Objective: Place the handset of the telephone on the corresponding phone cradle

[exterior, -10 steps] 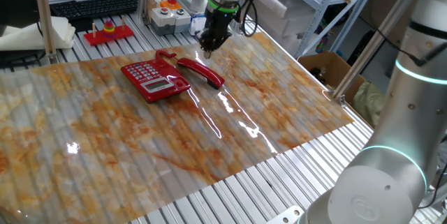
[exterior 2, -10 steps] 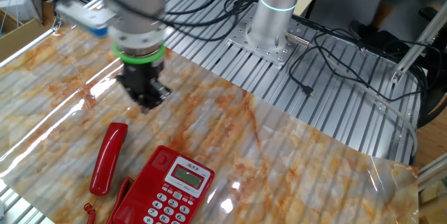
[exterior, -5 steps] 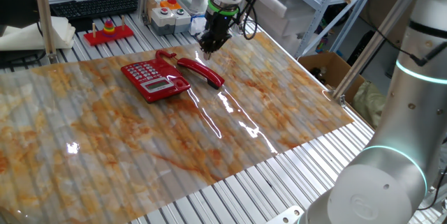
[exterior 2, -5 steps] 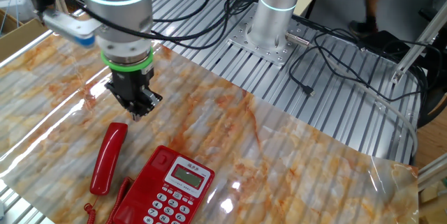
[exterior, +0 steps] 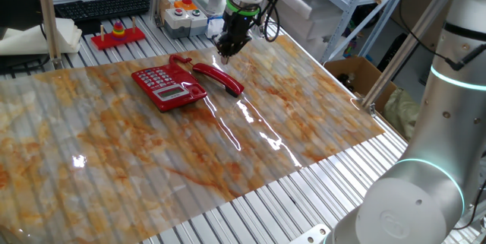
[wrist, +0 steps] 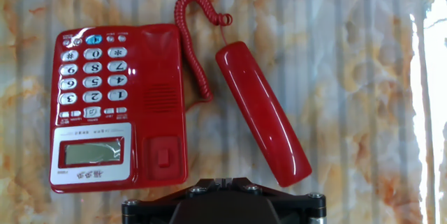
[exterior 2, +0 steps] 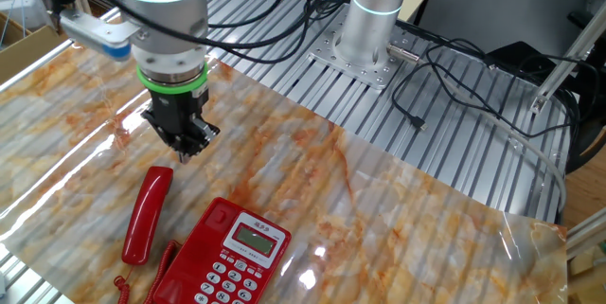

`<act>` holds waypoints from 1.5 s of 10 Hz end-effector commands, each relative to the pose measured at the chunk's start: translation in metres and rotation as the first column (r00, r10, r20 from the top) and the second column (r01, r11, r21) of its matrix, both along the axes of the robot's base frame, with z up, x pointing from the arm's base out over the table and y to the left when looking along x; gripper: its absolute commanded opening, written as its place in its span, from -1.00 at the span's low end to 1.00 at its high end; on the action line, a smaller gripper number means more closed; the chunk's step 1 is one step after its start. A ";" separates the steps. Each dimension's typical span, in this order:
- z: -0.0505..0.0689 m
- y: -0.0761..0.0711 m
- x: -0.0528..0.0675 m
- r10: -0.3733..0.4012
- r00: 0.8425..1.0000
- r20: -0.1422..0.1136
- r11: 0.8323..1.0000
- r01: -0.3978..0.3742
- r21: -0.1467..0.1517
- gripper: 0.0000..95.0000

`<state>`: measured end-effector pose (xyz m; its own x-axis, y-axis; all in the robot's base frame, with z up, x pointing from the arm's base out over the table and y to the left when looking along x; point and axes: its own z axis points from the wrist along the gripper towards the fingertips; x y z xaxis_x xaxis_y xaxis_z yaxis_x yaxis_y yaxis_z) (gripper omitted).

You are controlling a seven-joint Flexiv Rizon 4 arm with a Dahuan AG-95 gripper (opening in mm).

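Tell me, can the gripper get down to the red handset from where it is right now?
Probably yes. The handset lies flat on the table beside the telephone, uncovered, with the gripper hovering just past one end. Only the coiled cord sits close, at the far end.

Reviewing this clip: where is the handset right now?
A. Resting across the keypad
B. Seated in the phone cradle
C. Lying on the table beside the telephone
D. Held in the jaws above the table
C: the handset lies flat on the table beside the telephone, its cradle empty, while the gripper hovers above holding nothing.
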<state>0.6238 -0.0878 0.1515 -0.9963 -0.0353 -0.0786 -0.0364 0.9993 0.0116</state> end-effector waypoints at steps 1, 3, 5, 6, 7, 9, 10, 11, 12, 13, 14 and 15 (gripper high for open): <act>0.001 0.000 -0.001 0.006 1.000 -0.001 1.000 -0.006 0.001 -1.00; 0.001 0.000 -0.001 0.020 1.000 0.000 1.000 -0.020 -0.002 -1.00; 0.001 0.000 -0.001 0.058 0.998 -0.001 0.998 -0.058 -0.004 -1.00; 0.001 0.000 -0.001 0.057 0.998 0.001 0.998 -0.057 -0.002 -1.00; 0.001 0.000 -0.001 0.057 0.998 0.003 0.998 -0.057 -0.002 -1.00; 0.001 0.000 -0.001 0.063 0.998 0.002 0.998 -0.063 -0.003 -1.00; 0.001 0.000 -0.001 0.065 0.998 0.008 0.998 -0.065 -0.003 -1.00; 0.001 0.000 -0.001 0.081 0.997 0.017 0.997 -0.080 -0.008 -1.00; 0.001 0.000 -0.001 0.106 0.994 0.019 0.994 -0.106 -0.012 -1.00; 0.001 0.000 -0.001 0.137 0.990 0.031 0.990 -0.137 -0.016 -1.00; 0.001 0.000 -0.001 0.154 0.985 0.075 0.988 -0.153 -0.026 -1.00; 0.001 0.000 -0.001 0.150 0.985 0.081 0.988 -0.148 -0.033 -1.00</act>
